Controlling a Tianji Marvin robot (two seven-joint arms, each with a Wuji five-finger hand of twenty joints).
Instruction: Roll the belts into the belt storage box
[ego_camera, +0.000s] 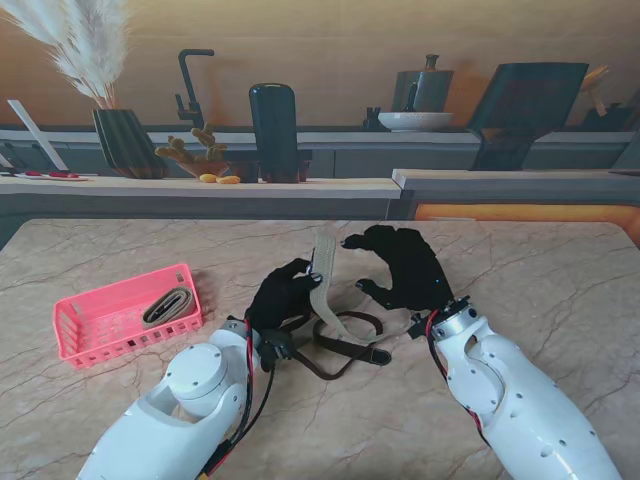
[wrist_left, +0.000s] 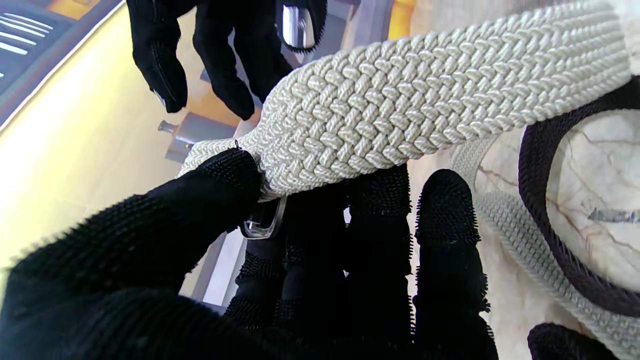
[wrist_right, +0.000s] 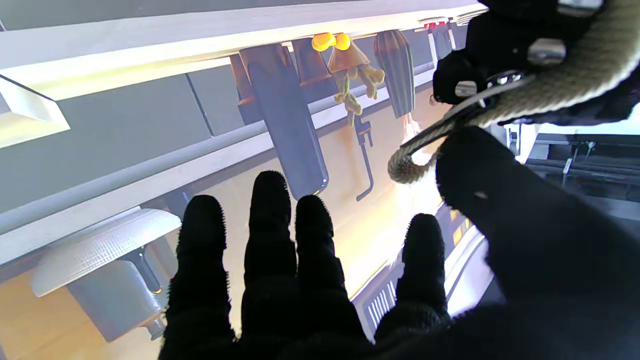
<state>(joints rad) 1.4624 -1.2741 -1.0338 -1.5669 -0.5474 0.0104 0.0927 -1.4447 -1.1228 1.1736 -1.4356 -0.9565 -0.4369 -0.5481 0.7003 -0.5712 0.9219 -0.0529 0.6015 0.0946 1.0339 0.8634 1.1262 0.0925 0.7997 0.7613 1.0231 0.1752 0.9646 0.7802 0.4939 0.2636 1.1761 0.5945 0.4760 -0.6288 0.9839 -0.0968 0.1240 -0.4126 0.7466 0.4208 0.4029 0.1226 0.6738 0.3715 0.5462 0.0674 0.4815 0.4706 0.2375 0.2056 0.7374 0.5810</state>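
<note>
A cream woven belt runs up from the table middle, its buckle end lifted. My left hand is shut on that end, thumb and fingers pinching the braid by the clear buckle. My right hand hovers just right of the belt tip with fingers spread and holds nothing; its fingers point toward the counter, the belt end beside its thumb. A dark brown belt lies looped under the cream one. The pink storage box stands at the left with a rolled grey belt inside.
The marble table carries only the box and belts. Behind its far edge a counter holds a dark vase, a black bottle, a faucet, a white bowl and a tilted dark board.
</note>
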